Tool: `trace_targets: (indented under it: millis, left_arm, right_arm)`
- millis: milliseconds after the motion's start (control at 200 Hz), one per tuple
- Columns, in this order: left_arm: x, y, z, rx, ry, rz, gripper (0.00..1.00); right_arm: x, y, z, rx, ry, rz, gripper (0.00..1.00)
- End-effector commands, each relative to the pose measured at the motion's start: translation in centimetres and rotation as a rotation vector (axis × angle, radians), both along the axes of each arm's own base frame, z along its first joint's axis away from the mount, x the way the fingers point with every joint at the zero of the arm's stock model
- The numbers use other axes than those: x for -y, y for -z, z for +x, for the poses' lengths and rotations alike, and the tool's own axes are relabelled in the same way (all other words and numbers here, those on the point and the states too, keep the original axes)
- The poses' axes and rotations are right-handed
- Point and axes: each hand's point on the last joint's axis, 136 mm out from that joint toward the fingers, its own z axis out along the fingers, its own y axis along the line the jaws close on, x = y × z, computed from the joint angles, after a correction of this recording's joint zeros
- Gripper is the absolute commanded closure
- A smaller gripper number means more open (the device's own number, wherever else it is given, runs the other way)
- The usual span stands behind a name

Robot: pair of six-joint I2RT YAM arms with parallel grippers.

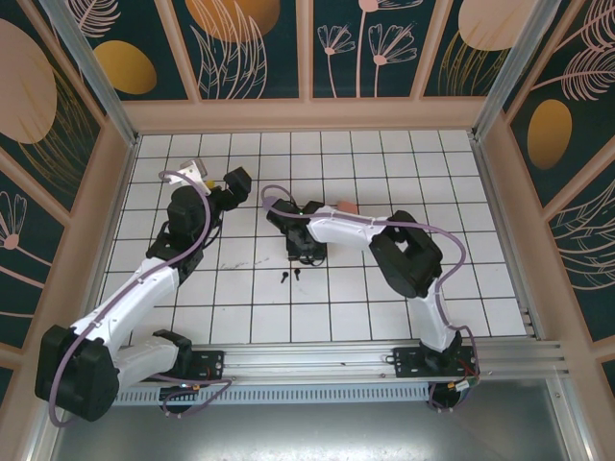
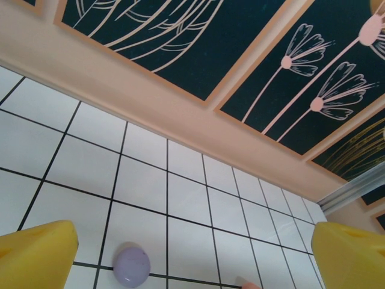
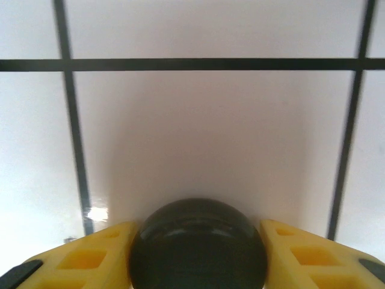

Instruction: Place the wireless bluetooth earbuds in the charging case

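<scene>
A glossy black rounded charging case point(image 3: 197, 247) sits on the white tiles between the yellow fingers of my right gripper point(image 3: 197, 256), which press on both of its sides. From above, that gripper point(image 1: 306, 252) points down at mid-table. Two tiny black earbuds point(image 1: 290, 275) lie on a tile just in front of it. My left gripper point(image 2: 192, 265) hangs open over the tiles at the back left point(image 1: 235, 182), holding nothing. A lilac rounded case point(image 2: 132, 266) lies below it, near its left finger.
A salmon-pink piece point(image 1: 346, 206) lies behind the right arm; its edge also peeks in at the bottom of the left wrist view point(image 2: 249, 285). The peach back wall point(image 2: 180, 114) stands close beyond the left gripper. An aluminium rail point(image 1: 365, 357) runs along the near edge.
</scene>
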Motion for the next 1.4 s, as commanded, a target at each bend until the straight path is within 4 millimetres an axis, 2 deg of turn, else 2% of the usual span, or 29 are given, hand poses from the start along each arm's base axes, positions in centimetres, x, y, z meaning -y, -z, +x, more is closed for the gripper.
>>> trace_targets:
  millis: [0,90,205,385,485,601,756,876,1086,1396]
  left_arm:
    - [0.3,-2.3,-0.4,0.065,0.04,0.011,0.01]
    - [1.0,-2.4,-0.7,0.084,0.086,0.035,0.01]
    - [2.7,-2.5,-1.6,0.135,0.2,0.038,0.01]
    - [6.3,-2.8,-4.7,0.257,0.465,0.009,0.01]
    - [7.6,-2.3,-6.3,0.282,0.574,-0.024,0.01]
    - [8.6,-1.6,-7.2,0.283,0.656,-0.07,0.01]
    - [9.8,-0.3,-7.2,0.253,0.698,-0.097,0.08]
    - [11.3,-0.1,-7.3,0.265,0.737,-0.112,0.14]
    - [14.2,0.2,-6.7,0.271,0.773,-0.101,0.22]
    - [16.0,-0.7,-5.4,0.313,0.78,-0.129,0.31]
  right_arm:
    - [1.1,-4.3,1.6,0.087,0.09,0.104,0.59]
    - [2.3,-6.8,2.6,0.136,0.152,0.171,0.59]
    - [3.7,-11.0,4.3,0.214,0.236,0.298,0.6]
    - [5.7,-17.9,7.2,0.328,0.372,0.557,0.62]
    - [5.9,-21.7,8.5,0.383,0.424,0.698,0.63]
    - [5.2,-24.2,9.0,0.391,0.455,0.81,0.63]
    - [4.0,-25.7,8.6,0.375,0.499,0.921,0.63]
    - [3.2,-26.4,8.0,0.379,0.525,0.965,0.63]
    - [1.9,-26.5,6.9,0.371,0.533,0.979,0.63]
    - [0.6,-26.2,5.9,0.357,0.528,0.981,0.63]
